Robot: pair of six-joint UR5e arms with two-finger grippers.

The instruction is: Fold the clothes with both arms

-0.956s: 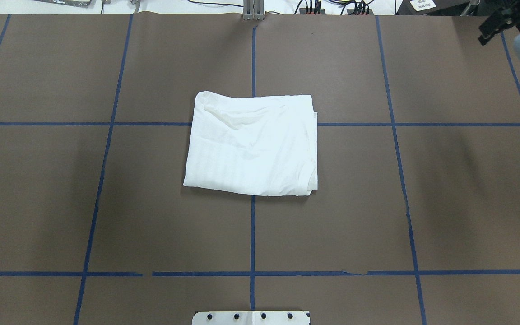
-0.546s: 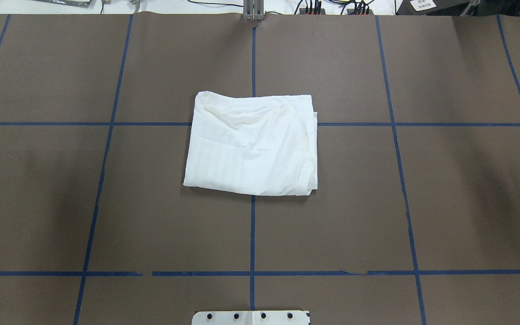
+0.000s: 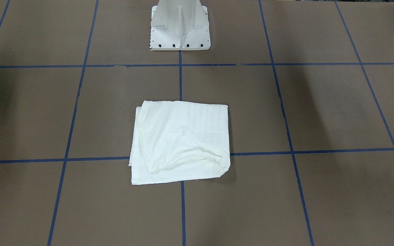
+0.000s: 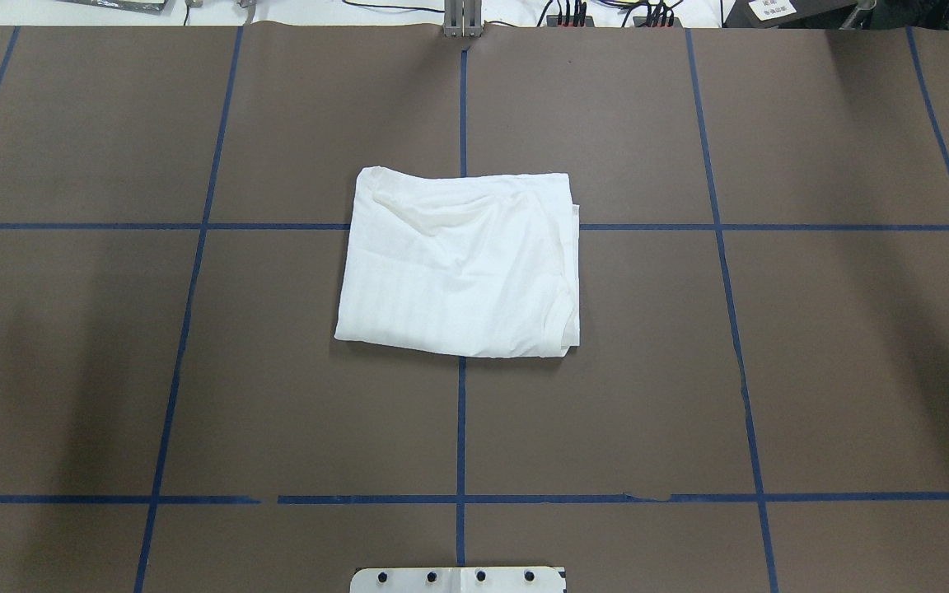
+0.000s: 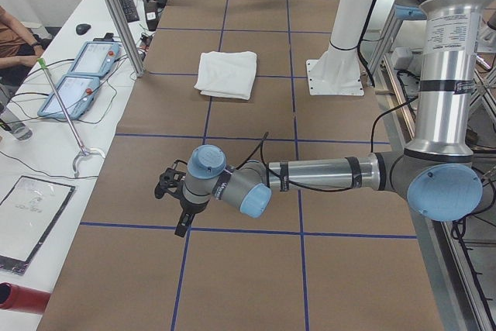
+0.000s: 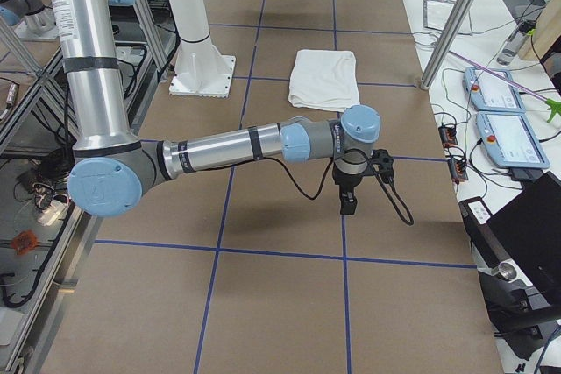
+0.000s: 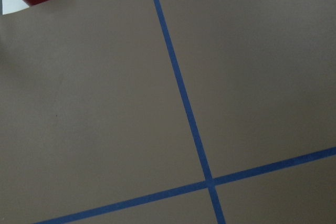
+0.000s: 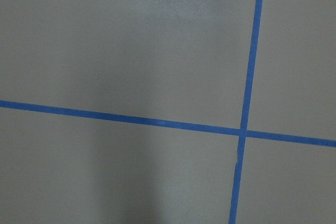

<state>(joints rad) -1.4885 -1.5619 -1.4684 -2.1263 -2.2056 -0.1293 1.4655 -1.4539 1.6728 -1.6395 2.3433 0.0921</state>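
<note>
The white T-shirt [image 4: 458,263] lies folded into a rough rectangle at the table's middle, with no printed text showing; it also shows in the front view [image 3: 180,143] and both side views [image 5: 226,74] [image 6: 325,78]. No arm touches it. My left gripper [image 5: 182,222] hangs low over the table far to the left of the shirt; I cannot tell if it is open or shut. My right gripper [image 6: 348,208] points down over the table far to the right; I cannot tell its state either. Both wrist views show brown table and blue tape, the left one also a red tube and a bit of white bench.
The white pedestal base [image 3: 180,24] stands at the robot's side of the table. Teach pendants [image 5: 81,75] and cables lie on the white bench beyond the far edge, with metal posts [image 6: 451,24] and a red tube [image 5: 19,298].
The right arm has drawn out of the overhead view's top right corner. The folded shirt has not moved.
</note>
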